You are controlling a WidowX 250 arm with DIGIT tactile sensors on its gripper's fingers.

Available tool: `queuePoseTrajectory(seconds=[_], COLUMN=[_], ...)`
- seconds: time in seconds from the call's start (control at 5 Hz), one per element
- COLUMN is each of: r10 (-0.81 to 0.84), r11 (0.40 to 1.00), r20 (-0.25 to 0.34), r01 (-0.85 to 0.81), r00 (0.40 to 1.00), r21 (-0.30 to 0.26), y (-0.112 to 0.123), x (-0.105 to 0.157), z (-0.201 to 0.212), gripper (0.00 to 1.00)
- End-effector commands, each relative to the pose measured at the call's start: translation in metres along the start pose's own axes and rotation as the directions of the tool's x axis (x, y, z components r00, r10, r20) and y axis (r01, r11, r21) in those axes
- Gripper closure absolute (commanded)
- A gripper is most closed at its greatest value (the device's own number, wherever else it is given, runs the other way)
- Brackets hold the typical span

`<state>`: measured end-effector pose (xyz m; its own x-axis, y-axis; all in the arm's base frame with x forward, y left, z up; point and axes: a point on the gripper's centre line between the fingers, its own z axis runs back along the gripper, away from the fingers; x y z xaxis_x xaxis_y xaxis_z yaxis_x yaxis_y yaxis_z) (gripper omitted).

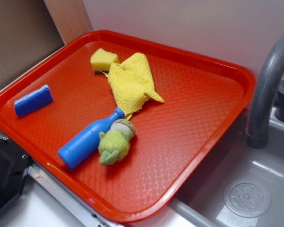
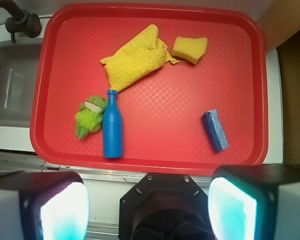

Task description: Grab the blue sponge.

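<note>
The blue sponge is a small bright-blue block lying flat near the left edge of the red tray in the exterior view, and at the tray's right side in the wrist view. My gripper hangs high above the tray's near edge, well short of the sponge. It is open, its two fingers spread wide with nothing between them. The exterior view does not show the gripper.
On the tray lie a blue plastic bottle, a green plush toy, a yellow cloth and a yellow sponge block. A grey sink with a faucet sits beside the tray.
</note>
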<state>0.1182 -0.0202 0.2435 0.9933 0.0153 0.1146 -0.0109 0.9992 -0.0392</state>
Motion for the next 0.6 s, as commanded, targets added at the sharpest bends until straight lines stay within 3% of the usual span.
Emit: queuePoseTrajectory(seconds=[0.0, 0.2, 0.4], r10=[0.0, -0.166, -0.307], r11=[1.0, 0.985, 0.947], r20=[0.0, 0.123, 0.161], r01=[0.0, 0.169, 0.317], r00=[1.0, 0.978, 0.938], r21=[0.0, -0.021, -0.04], y=[0.0, 0.015, 0.039], x=[0.0, -0.008, -0.002], z=[0.0, -0.021, -0.052], gripper=[0.0, 0.0, 0.0])
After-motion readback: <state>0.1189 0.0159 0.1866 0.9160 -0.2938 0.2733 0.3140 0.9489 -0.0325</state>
